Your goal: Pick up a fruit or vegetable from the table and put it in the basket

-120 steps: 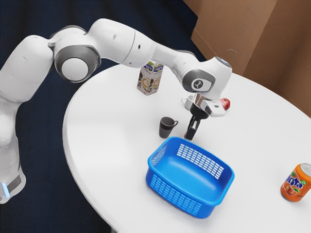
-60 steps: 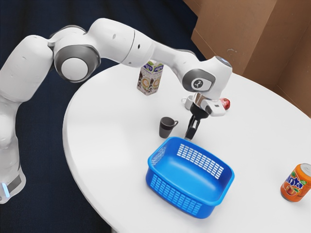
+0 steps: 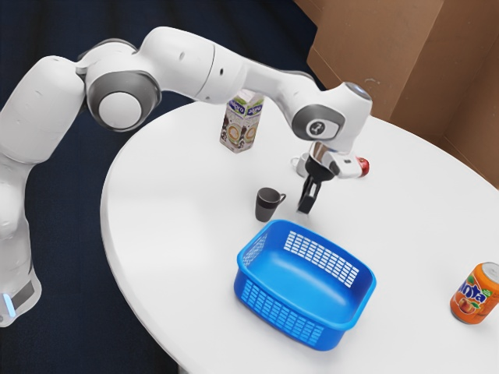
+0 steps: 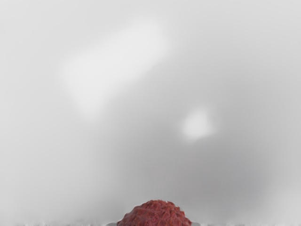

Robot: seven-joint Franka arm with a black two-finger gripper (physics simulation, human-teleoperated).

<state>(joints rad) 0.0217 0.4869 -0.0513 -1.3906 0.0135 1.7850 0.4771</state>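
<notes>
Gripper: I've got the gripper (image 3: 305, 209) just past the basket's far rim, pointing down, low at the table (image 3: 179, 226); fingertips closed in from two sides, clamped on the red fruit.
Red fruit: bumpy, dark red; in my wrist view the red fruit (image 4: 155, 214) sits between the fingertips, with a bit of grey tip against each side. Outside the basket, near its far rim.
Basket: blue basket (image 3: 304, 280), upright, mesh sides, open top.
Cup: dark cup (image 3: 266, 206), upright just beyond the basket's far corner on the exterior view's left, beside my gripper, apart from it.
Carton: carton (image 3: 240, 128), standing well beyond the basket, farther off than the cup.
White mug: white mug (image 3: 301, 164), beyond the basket, partly hidden by my hand.
Apple: red apple (image 3: 363, 167), beyond the basket, partly behind my hand.
Can: orange can (image 3: 470, 300), upright, well apart from the basket toward the exterior view's right.
</notes>
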